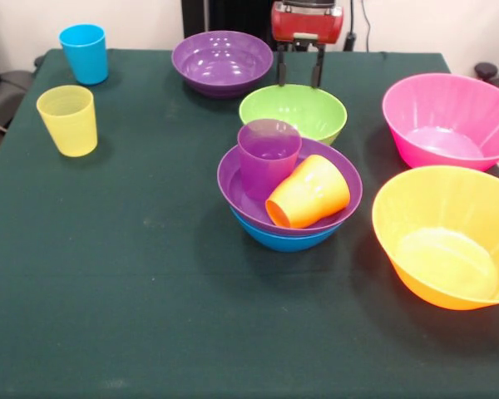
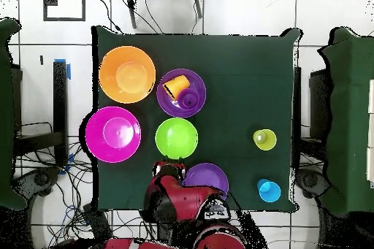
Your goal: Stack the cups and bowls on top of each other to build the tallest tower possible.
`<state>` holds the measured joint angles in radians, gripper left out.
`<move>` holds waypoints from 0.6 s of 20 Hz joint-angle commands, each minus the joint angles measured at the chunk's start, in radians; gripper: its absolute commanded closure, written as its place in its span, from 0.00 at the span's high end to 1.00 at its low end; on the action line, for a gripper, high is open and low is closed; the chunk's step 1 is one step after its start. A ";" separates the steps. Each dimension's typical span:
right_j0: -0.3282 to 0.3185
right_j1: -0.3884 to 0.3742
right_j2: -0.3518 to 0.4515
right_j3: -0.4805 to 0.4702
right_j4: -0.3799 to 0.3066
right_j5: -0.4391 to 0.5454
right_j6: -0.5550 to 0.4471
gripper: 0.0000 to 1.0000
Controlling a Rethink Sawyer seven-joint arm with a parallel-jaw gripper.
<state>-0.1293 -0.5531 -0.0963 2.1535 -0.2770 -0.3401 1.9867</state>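
Observation:
The tower stands mid-table: a blue bowl [image 1: 287, 239] lowest with a purple bowl [image 1: 233, 179] [image 2: 166, 104] nested in it. In that bowl a purple cup [image 1: 269, 154] [image 2: 190, 100] stands upright and an orange cup [image 1: 309, 193] [image 2: 177, 85] lies on its side against it. My gripper [image 1: 299, 73] [image 2: 166, 167] hangs open and empty over the far rim of the green bowl [image 1: 293, 112] [image 2: 176, 138]. The second purple bowl [image 1: 222, 60] [image 2: 208, 177] sits beside the gripper. The blue cup [image 1: 85, 52] [image 2: 269, 190] and yellow cup [image 1: 68, 119] [image 2: 264, 139] stand upright apart.
The large pink bowl [image 1: 449, 120] [image 2: 112, 133] and large orange bowl [image 1: 445, 237] [image 2: 127, 74] sit side by side at the table's edge, close to the tower and the green bowl. The dark green cloth [image 1: 133, 274] covers the table.

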 commanded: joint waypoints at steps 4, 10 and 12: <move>0.002 0.003 0.115 -0.018 0.020 0.117 0.136 1.00; 0.024 -0.001 0.060 0.080 -0.016 0.030 0.158 1.00; 0.019 -0.005 0.057 0.101 -0.034 0.023 0.152 1.00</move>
<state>-0.1241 -0.5587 -0.0951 2.1813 -0.2770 -0.3147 1.9867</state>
